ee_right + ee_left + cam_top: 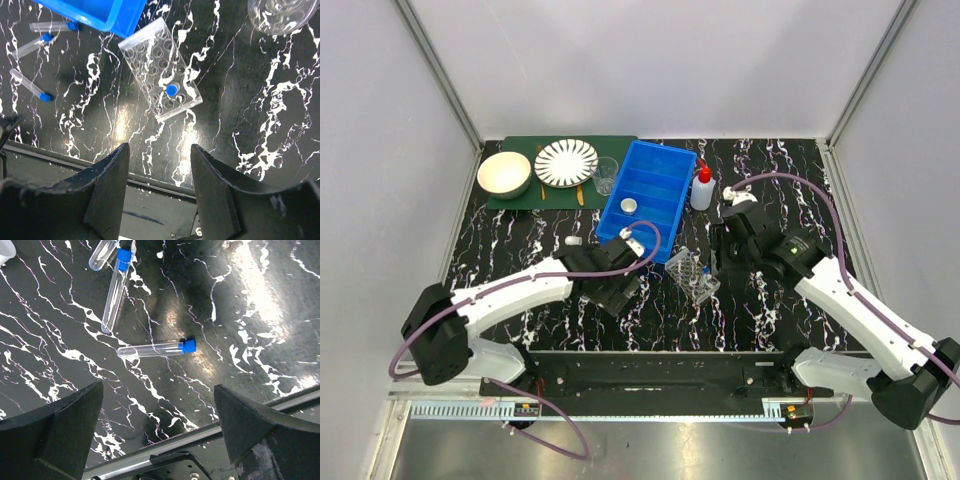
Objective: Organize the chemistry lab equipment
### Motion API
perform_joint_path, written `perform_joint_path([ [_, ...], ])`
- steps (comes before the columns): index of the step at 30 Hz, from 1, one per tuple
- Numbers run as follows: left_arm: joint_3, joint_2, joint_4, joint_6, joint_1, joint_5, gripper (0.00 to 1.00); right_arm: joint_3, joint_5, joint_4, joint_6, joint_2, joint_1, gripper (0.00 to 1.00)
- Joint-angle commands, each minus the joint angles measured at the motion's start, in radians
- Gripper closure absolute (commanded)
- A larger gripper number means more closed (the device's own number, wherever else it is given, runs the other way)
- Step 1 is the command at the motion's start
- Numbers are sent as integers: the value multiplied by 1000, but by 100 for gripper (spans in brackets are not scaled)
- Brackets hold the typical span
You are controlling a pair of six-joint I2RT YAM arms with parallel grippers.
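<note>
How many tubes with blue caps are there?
4 tubes: one stands in the clear rack; three lie on the table beside it, near the blue bin. The arms may hide others.

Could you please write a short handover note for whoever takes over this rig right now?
Left gripper: open, empty, above the table by the loose tubes.
Right gripper: open, empty, near the tube rack.
Done: one blue-capped tube stands in the rack.
Left: three loose tubes lie on the table near the blue bin and need racking.
Elsewhere: the squeeze bottle stands right of the bin, the beaker left of it, and the small round lid inside it.
</note>
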Motion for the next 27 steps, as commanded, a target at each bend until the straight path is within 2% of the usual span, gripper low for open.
perform_joint_path([
  [1, 74, 86, -7, 32, -4, -107, 3, -42, -55, 26, -23, -66, -3, 42],
  [5, 139, 188, 5, 67, 11, -135, 6, -67, -80, 38, -32, -100, -3, 42],
  [9, 151, 204, 78, 96, 102, 2, 6, -77, -83, 36, -38, -128, -3, 41],
  [15, 110, 235, 131, 122, 208, 83, 9, -77, -115, 45, -45, -146, -3, 41],
  [27, 60, 330, 183, 116, 242, 140, 14, -71, -117, 36, -46, -154, -4, 41],
])
